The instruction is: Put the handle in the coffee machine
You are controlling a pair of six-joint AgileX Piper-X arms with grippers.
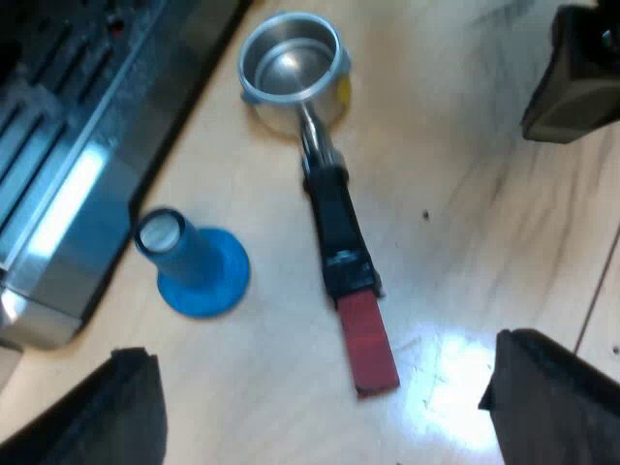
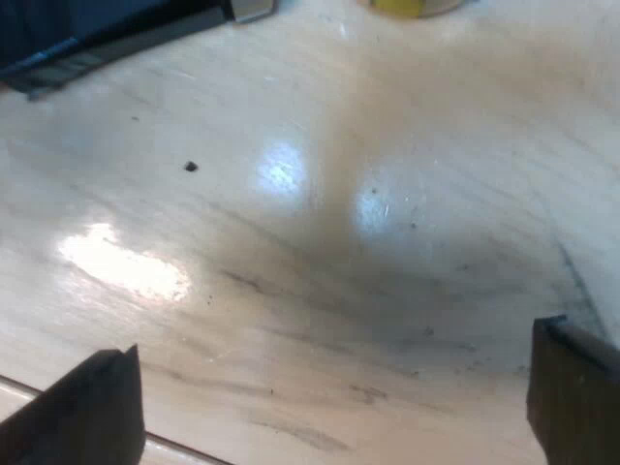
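The metal holder lies loose on the wooden table, its empty round basket facing up near the espresso machine. Its dark handle runs toward me and ends in red. My left gripper hovers open above the red end, one finger on each side and nothing between them. My right gripper is open over bare table, holding nothing. A dark bar with a metal end lies at the far edge of that stretch; I cannot tell if it is the handle.
A blue tamper stands upright between the holder's handle and the machine's steel drip tray. A dark part of the other arm hangs beyond the basket. A yellow bit lies near the dark bar.
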